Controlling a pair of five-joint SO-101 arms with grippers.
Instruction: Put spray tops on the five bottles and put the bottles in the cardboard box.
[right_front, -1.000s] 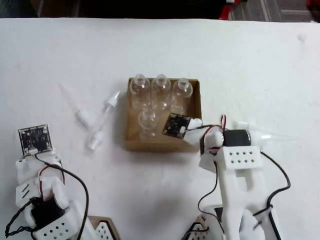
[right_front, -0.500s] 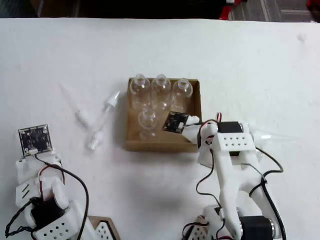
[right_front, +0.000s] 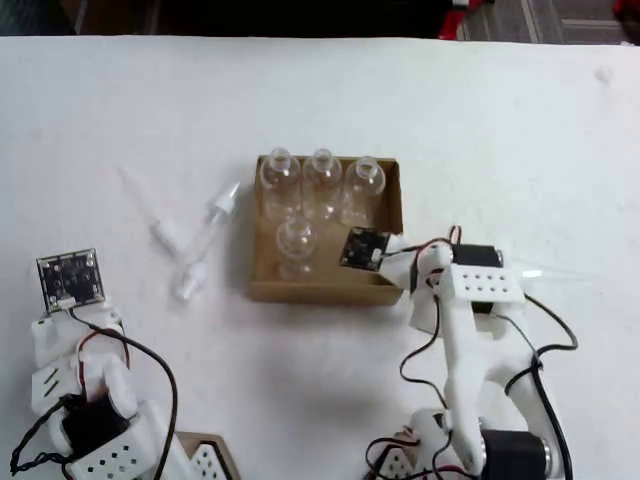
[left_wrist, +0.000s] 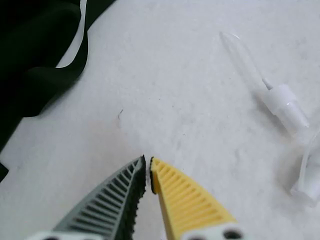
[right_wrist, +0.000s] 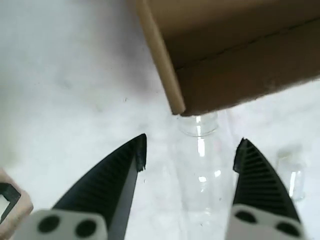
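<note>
Fingers of the right gripper (right_wrist: 191, 147) spread either side of a clear plastic bottle (right_wrist: 200, 165) lying just beside the brown cardboard box (right_wrist: 240, 60), probably to pick it up. The left gripper (left_wrist: 148, 169) hovers idle, fingers pressed together. Four uncapped bottles (right_front: 322, 185) stand boxed, and white spray tops (right_front: 215, 215) lie loose alongside on the white table (right_front: 500, 120). A dark room (right_front: 250, 15) lies beyond.

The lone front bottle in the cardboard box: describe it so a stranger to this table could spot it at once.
On the white table sits an open cardboard box. Three clear bottles line its far wall; this bottle stands alone in front of them.
</note>
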